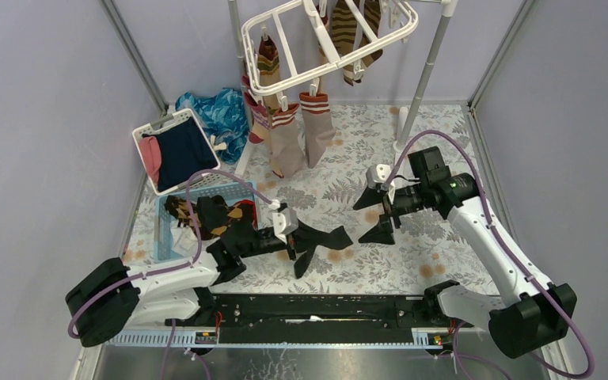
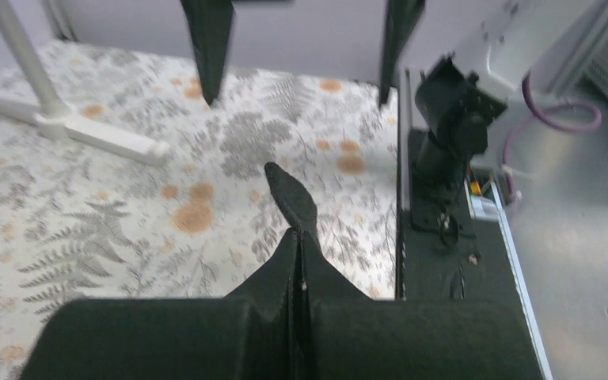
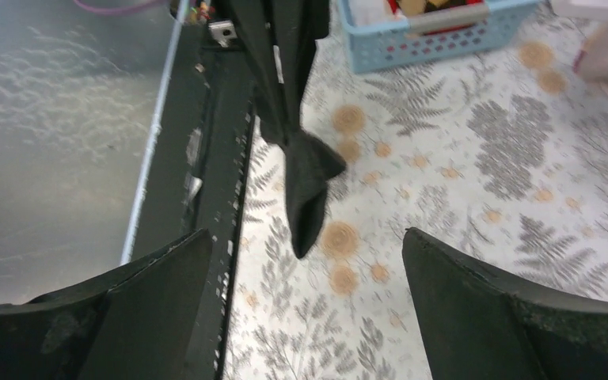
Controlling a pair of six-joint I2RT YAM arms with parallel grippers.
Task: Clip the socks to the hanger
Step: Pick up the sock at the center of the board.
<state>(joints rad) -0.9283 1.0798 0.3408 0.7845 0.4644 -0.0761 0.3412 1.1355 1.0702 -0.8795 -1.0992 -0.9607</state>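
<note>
Left claw clenched on a black sock; the sock pokes out past its tips and droops. Right claw released, spread wide, nothing in it, facing the sock tip, close but apart. Hanger well beyond both claws, tan socks clipped under it. Blue basket with more socks just behind the left claw.

A robot lab cell: plain lilac walls, metal corner posts, fern-print table cover, black mounting rail.
</note>
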